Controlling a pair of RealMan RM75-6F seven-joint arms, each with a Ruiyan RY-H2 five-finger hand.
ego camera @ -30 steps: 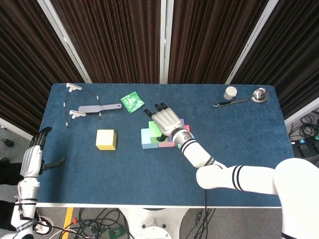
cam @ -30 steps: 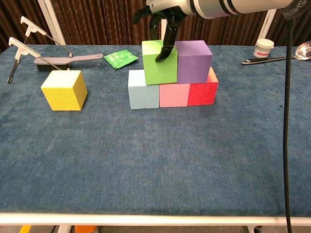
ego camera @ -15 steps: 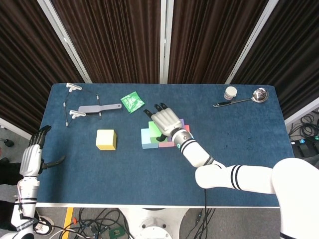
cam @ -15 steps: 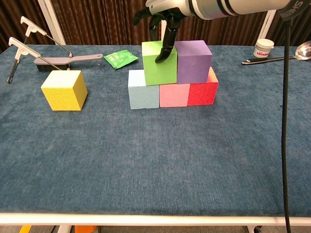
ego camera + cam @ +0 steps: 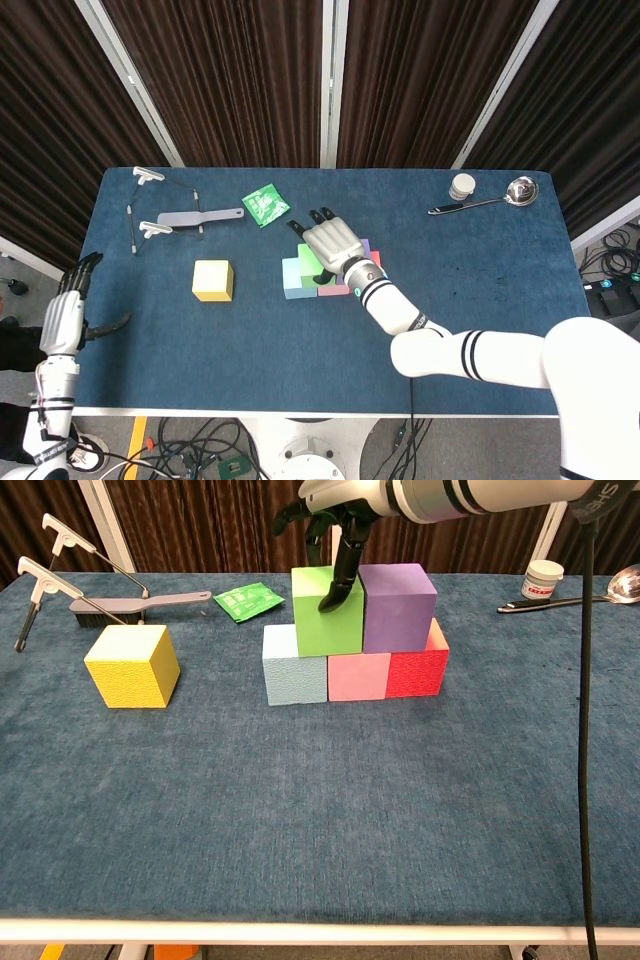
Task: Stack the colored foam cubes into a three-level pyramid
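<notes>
Green cube (image 5: 327,612): second level, beside purple cube (image 5: 398,607).
Right hand (image 5: 335,510): fingers apart, one fingertip on green cube.
Left hand (image 5: 66,312): open, off-table.

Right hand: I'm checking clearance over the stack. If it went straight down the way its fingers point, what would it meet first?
Probably the green cube; the right hand hangs directly over it, one finger seemingly touching already.

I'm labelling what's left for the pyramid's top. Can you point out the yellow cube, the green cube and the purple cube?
yellow cube (image 5: 131,667), chest view, on its front face.
green cube (image 5: 328,625), chest view, on its front face, below the right hand (image 5: 335,520).
purple cube (image 5: 400,610), chest view, on its front face.
</notes>
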